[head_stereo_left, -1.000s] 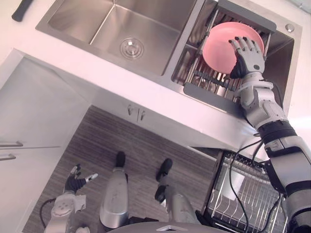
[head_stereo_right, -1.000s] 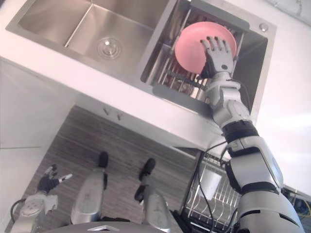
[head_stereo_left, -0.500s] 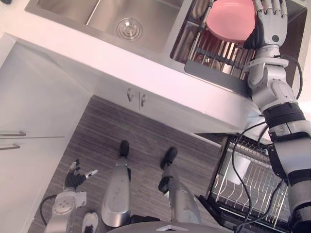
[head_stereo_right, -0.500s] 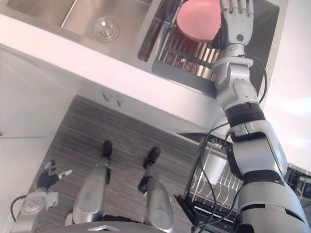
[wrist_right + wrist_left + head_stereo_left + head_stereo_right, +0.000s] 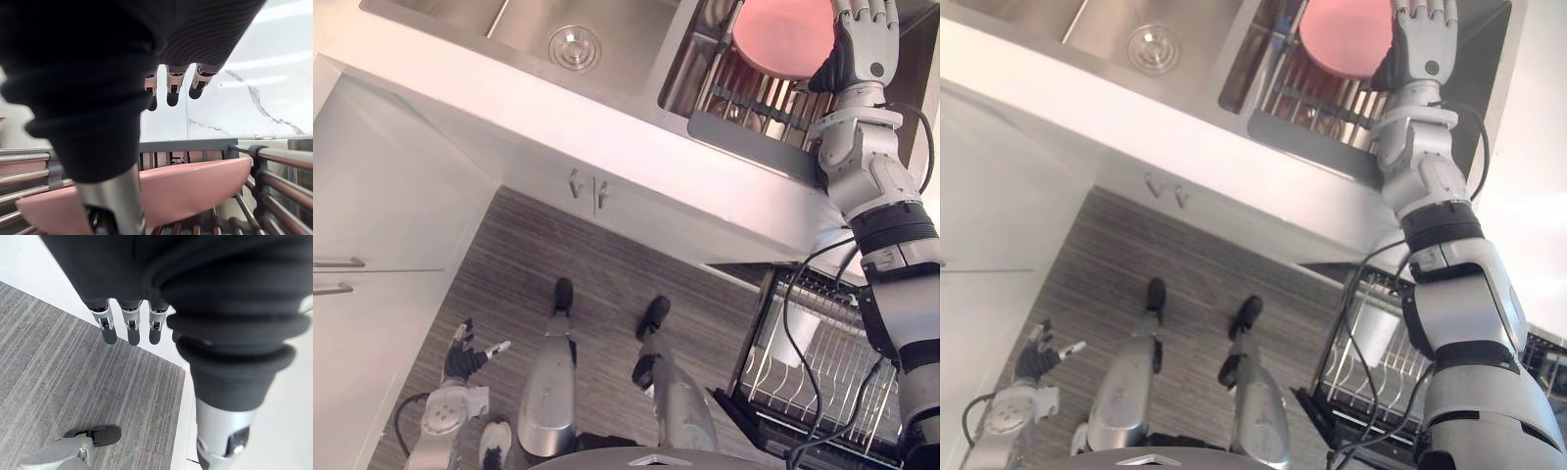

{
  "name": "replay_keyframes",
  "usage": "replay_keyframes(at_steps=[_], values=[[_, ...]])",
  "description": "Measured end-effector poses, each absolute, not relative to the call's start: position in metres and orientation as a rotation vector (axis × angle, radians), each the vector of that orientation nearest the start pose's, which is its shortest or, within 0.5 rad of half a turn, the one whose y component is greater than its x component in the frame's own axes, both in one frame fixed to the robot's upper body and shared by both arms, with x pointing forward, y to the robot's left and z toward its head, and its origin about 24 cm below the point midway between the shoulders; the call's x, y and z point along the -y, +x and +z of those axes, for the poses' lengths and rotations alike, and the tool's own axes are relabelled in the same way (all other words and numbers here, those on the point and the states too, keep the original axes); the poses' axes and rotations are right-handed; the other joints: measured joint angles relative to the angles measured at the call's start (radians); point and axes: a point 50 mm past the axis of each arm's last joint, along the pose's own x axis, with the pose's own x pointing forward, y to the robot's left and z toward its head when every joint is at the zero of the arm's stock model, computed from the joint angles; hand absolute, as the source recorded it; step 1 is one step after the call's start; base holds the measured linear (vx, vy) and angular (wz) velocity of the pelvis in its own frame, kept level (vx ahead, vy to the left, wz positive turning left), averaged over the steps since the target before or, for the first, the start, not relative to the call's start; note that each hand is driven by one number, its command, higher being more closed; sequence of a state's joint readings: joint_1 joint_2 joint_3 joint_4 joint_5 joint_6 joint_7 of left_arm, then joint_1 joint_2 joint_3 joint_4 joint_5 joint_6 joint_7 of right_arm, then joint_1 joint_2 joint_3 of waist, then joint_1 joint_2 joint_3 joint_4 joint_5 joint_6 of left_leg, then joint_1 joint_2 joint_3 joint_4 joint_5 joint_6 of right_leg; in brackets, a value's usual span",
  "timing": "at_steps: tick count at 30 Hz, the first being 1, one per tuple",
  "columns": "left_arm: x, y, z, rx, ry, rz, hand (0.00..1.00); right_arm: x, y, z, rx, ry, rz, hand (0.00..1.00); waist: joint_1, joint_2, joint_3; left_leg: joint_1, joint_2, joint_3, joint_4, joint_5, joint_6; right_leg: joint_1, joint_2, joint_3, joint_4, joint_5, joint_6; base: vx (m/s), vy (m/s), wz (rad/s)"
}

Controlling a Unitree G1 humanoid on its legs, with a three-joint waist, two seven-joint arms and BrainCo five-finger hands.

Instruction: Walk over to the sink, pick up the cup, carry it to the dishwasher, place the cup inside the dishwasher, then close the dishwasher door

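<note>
A pink bowl (image 5: 781,34) lies flat, open side up, in a wire rack (image 5: 754,98) in the sink's right basin. My right hand (image 5: 867,44) is stretched out over the bowl's right rim. In the right wrist view its straight fingers (image 5: 172,95) reach past the bowl (image 5: 195,188), which lies just under the wrist; the hand is open and holds nothing. My left hand (image 5: 465,360) hangs low at the lower left above the floor, with fingers (image 5: 129,328) relaxed and open. The dishwasher's wire rack (image 5: 822,362) shows pulled out at the lower right, below the counter.
The left basin with its round drain (image 5: 574,47) lies left of the rack. A white counter front edge (image 5: 607,137) runs across, with cabinet door handles (image 5: 584,186) below it. Drawer handles (image 5: 333,274) sit at the far left. Striped grey floor (image 5: 558,255) lies in front.
The camera has moved, so the sink sits higher and closer in the picture. My right hand stays by the pink bowl's right rim. The left hand hangs as before.
</note>
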State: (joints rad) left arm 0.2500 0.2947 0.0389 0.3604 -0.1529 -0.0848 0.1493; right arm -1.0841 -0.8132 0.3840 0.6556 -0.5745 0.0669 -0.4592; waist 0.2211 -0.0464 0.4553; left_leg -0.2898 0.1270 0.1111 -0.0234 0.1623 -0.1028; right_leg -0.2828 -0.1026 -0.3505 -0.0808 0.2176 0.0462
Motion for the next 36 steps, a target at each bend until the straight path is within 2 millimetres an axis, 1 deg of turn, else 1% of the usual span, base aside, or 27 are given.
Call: replay_keyframes(at_steps=[4, 8, 9, 16, 22, 31, 34, 36], values=[[-0.256, 0.160, -0.061, -0.487, 0.180, 0.307, 0.00, 0.256, 0.375, 0.298, 0.553, -1.379, -0.615, 0.00, 0.002, 0.000, 0.000, 0.008, 0.001, -0.002, -0.015, 0.008, 0.000, 0.003, 0.000, -0.017, 0.000, 0.000, 0.000, 0.00, 0.000, 0.00], [-0.255, 0.163, -0.055, -0.458, 0.179, 0.300, 0.00, 0.261, 0.375, 0.297, 0.526, -1.399, -0.601, 0.00, 0.008, 0.000, 0.000, 0.013, -0.001, -0.005, -0.032, 0.019, 0.000, 0.003, 0.000, -0.019, 0.000, 0.000, 0.000, 0.00, 0.000, 0.00], [-0.255, 0.163, -0.055, -0.459, 0.179, 0.300, 0.00, 0.263, 0.375, 0.296, 0.522, -1.406, -0.600, 1.00, 0.011, 0.000, 0.000, 0.013, -0.001, -0.005, -0.031, 0.019, 0.000, 0.003, -0.001, -0.019, 0.000, 0.000, 0.000, 0.00, 0.000, 0.00], [-0.256, 0.158, -0.057, -0.473, 0.182, 0.303, 0.00, 0.270, 0.375, 0.294, 0.477, -1.419, -0.603, 1.00, 0.016, -0.001, -0.001, 0.011, -0.007, -0.010, -0.033, 0.022, 0.000, 0.004, -0.004, -0.020, 0.000, 0.000, 0.000, 0.00, 0.000, 0.00], [-0.256, 0.158, -0.056, -0.460, 0.183, 0.307, 0.00, 0.271, 0.373, 0.297, 0.511, -1.418, -0.656, 1.00, 0.018, -0.001, -0.001, 0.009, -0.011, -0.009, -0.033, 0.022, 0.000, 0.002, -0.009, -0.019, 0.000, 0.000, 0.001, 0.00, 0.000, 0.00], [-0.256, 0.159, -0.053, -0.429, 0.215, 0.317, 0.00, 0.266, 0.371, 0.299, 0.562, -1.402, -0.650, 1.00, 0.011, -0.002, -0.002, 0.011, -0.013, -0.003, -0.032, 0.021, 0.003, 0.001, -0.012, -0.017, 0.000, 0.004, 0.006, 0.00, 0.000, 0.00], [-0.256, 0.160, -0.052, -0.421, 0.224, 0.320, 0.00, 0.263, 0.370, 0.300, 0.582, -1.399, -0.641, 1.00, 0.007, -0.002, -0.002, 0.012, -0.012, -0.001, -0.032, 0.020, 0.004, 0.001, -0.013, -0.017, 0.001, 0.013, 0.018, 0.00, 0.000, 0.00], [-0.255, 0.162, -0.049, -0.404, 0.225, 0.324, 0.00, 0.262, 0.369, 0.301, 0.595, -1.393, -0.640, 1.00, 0.006, -0.002, -0.002, 0.013, -0.013, 0.000, -0.031, 0.020, 0.004, 0.001, -0.013, -0.017, 0.001, 0.017, 0.014, 0.00, 0.000, 0.00]])
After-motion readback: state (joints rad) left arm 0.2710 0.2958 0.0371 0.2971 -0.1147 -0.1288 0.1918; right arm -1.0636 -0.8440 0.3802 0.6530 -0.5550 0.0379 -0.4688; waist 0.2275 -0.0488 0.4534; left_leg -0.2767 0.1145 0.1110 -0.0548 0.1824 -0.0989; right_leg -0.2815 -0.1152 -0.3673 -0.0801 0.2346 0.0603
